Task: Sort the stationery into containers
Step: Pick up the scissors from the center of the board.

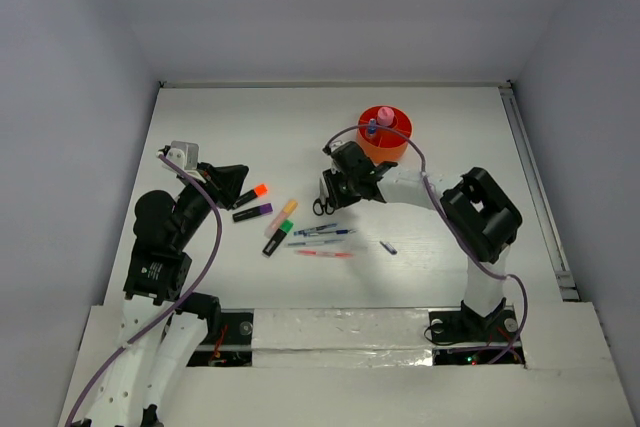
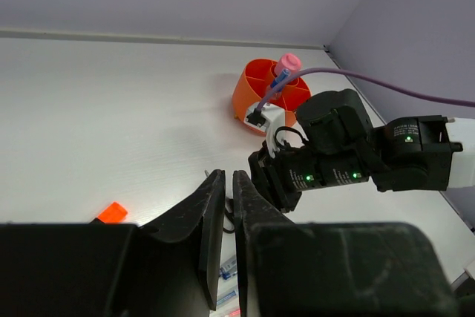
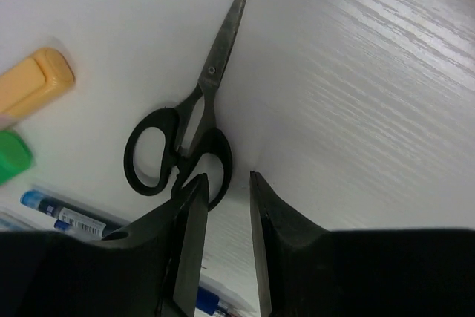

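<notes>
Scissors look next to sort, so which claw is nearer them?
Right. The right claw hangs right at the handles of the scissors; the left claw sits well off, beside the orange-ended highlighter.

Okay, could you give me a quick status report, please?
Right gripper open, at scissors handles. Left gripper shut, empty. Orange tub beyond, nothing blocking.

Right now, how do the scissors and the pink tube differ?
The scissors lie flat on the table, blades closed; the pink tube stands in the orange tub. The scissors are black-handled; the tube is pink. The right gripper hovers at the scissors' handles, away from the tube. Both are stationery.
</notes>
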Robot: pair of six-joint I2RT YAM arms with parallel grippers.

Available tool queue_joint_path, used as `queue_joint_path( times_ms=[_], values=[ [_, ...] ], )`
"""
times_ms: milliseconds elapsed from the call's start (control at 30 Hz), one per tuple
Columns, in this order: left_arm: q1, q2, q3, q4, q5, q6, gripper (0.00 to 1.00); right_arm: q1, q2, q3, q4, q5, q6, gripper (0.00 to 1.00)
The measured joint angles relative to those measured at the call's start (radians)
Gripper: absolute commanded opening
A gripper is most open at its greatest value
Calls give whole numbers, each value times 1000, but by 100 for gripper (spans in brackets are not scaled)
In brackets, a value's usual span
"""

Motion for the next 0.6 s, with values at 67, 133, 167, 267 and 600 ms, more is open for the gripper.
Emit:
queue_joint_path(
  times_ms=[67, 133, 167, 267, 600],
  values=[
    [0, 0, 0, 0, 0, 0, 7, 0, 4, 11, 3, 0, 3, 27],
    [0, 0, 0, 0, 0, 0, 7, 0, 13, 12, 3, 5, 3, 24],
    [0, 0, 0, 0, 0, 0, 7, 0, 13, 13, 3, 11, 3, 20],
    [0, 0, 0, 0, 0, 0, 9, 0, 14, 14, -3, 28, 2, 8],
    [0, 6, 0, 0, 0, -15, 15, 1, 14, 22, -16, 87, -13, 31]
  ],
)
